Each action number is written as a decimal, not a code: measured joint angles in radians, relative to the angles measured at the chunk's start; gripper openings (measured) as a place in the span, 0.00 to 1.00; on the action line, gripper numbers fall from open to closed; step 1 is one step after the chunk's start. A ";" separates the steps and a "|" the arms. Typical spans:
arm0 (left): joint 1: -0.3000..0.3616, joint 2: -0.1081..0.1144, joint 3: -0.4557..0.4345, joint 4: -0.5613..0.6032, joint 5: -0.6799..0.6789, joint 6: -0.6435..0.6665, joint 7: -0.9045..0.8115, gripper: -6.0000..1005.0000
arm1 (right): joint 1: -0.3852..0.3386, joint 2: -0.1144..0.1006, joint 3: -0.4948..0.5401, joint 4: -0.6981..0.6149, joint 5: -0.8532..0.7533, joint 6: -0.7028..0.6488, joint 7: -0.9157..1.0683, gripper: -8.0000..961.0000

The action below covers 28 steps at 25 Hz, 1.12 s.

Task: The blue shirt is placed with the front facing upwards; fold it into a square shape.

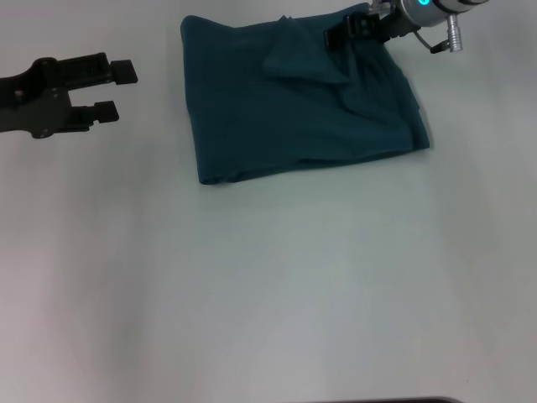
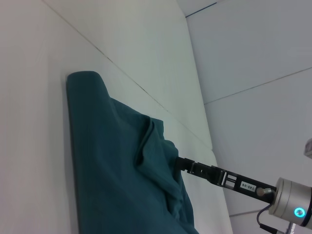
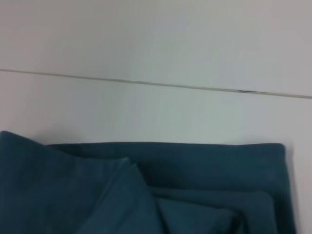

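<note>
The blue shirt (image 1: 285, 117) lies folded into a rough rectangle at the far middle of the white table (image 1: 268, 285), with no letters or collar showing. A loose flap (image 1: 298, 59) stands up near its far right corner. My right gripper (image 1: 336, 35) reaches in from the far right, and its black fingers are open at that raised fold. The left wrist view shows the tips at the cloth (image 2: 180, 164). My left gripper (image 1: 124, 91) hovers open and empty over the table, well to the left of the shirt. The shirt also fills the low part of the right wrist view (image 3: 97, 195).
A thin seam (image 3: 146, 83) runs across the table just beyond the shirt's far edge. The bare white tabletop stretches in front of the shirt to the near edge, where a dark strip (image 1: 377, 400) shows.
</note>
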 joint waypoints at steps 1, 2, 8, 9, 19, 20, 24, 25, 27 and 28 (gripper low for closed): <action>0.000 0.000 0.000 0.000 0.000 0.000 0.000 0.86 | 0.000 0.003 -0.002 0.002 0.000 0.006 0.000 0.91; 0.001 0.000 0.000 0.001 0.000 0.000 0.000 0.86 | 0.001 0.005 -0.004 0.003 0.000 0.011 0.000 0.91; 0.003 -0.001 -0.001 0.001 0.001 0.000 0.000 0.86 | 0.001 0.013 -0.015 0.005 0.003 0.018 0.005 0.91; 0.003 -0.001 -0.001 0.001 0.001 0.000 0.000 0.86 | 0.000 0.013 -0.015 0.002 0.005 0.018 0.004 0.91; -0.004 -0.002 -0.002 0.002 0.000 0.000 0.003 0.86 | 0.003 0.013 -0.014 0.002 0.003 0.013 0.009 0.65; -0.004 -0.002 -0.002 0.002 -0.001 0.000 0.003 0.86 | 0.003 0.013 -0.013 0.002 0.003 0.013 0.009 0.61; -0.005 -0.002 -0.002 0.002 0.000 0.000 0.003 0.86 | 0.002 0.012 -0.012 0.007 0.003 0.014 0.013 0.44; -0.005 -0.002 -0.002 0.002 0.000 -0.001 0.003 0.86 | 0.002 0.012 -0.012 0.012 0.003 0.015 0.014 0.40; -0.005 -0.002 -0.002 0.002 -0.001 -0.001 0.003 0.86 | 0.003 0.012 -0.013 0.020 0.003 0.016 0.015 0.33; -0.005 -0.002 -0.002 0.002 -0.001 -0.001 0.003 0.86 | 0.003 0.012 -0.013 0.023 0.003 0.017 0.015 0.29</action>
